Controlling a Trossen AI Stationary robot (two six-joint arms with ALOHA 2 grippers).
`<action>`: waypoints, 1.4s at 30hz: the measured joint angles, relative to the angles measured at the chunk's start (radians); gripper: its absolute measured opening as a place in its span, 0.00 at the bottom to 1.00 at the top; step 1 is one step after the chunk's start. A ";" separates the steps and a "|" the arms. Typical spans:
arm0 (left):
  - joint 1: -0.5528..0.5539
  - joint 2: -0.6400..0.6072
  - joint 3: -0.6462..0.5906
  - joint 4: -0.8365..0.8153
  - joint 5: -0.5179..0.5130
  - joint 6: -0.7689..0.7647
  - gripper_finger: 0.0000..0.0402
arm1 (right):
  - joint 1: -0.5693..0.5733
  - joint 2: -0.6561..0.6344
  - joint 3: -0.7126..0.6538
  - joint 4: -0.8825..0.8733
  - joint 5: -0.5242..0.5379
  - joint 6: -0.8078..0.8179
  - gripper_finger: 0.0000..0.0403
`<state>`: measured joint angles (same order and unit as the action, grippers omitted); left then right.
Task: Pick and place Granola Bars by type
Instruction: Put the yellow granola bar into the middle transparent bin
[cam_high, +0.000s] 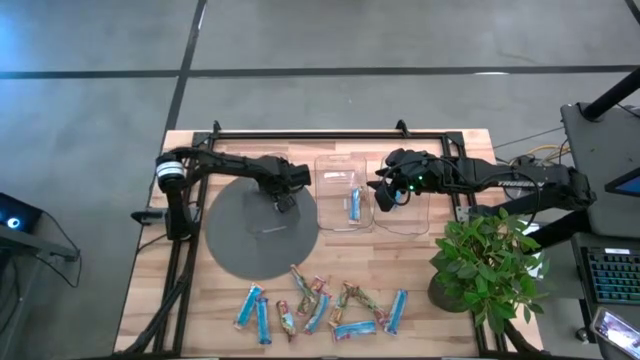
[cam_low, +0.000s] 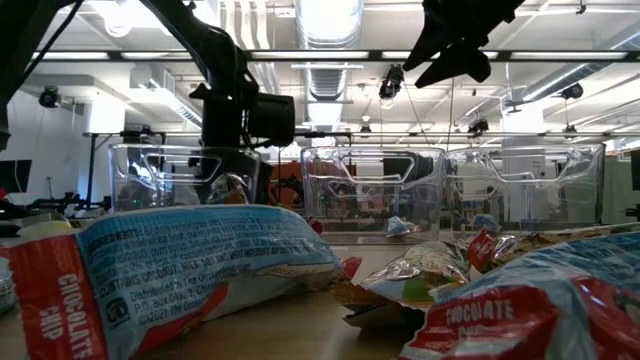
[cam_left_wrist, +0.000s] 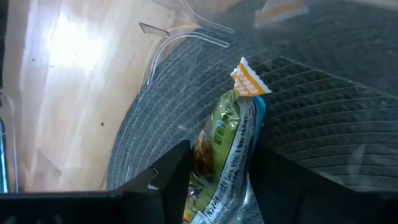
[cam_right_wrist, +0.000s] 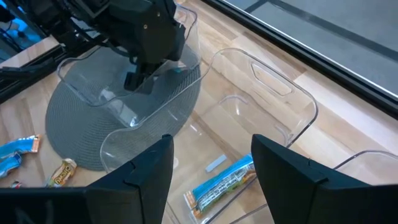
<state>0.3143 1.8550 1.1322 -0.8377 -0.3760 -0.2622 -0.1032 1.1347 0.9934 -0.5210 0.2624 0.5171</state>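
Because the green bar doesn't belong in the bin below it, your left claw grips it there; your right claw waits released over the middle bin's blue bar.

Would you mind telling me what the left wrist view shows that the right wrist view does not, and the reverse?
Only the left wrist view shows the green bar clamped in the left gripper, its orange crimped end up. Only the right wrist view shows the blue bar lying in the middle bin, the open, empty right gripper, and loose bars on the table. Both show the grey mat and a clear bin over it.
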 joint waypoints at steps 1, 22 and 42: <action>-0.001 -0.004 0.003 -0.001 0.004 0.000 0.34 | 0.000 0.000 -0.001 0.000 0.000 0.000 0.51; -0.048 -0.130 0.354 -0.251 0.172 -0.167 0.09 | 0.000 0.000 -0.007 0.001 0.007 -0.004 0.51; -0.097 -0.091 0.209 0.715 0.277 -0.763 0.20 | 0.001 0.000 -0.016 -0.001 0.028 0.011 0.51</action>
<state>0.2168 1.7644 1.3408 -0.1226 -0.0990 -1.0249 -0.1024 1.1351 0.9775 -0.5216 0.2899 0.5277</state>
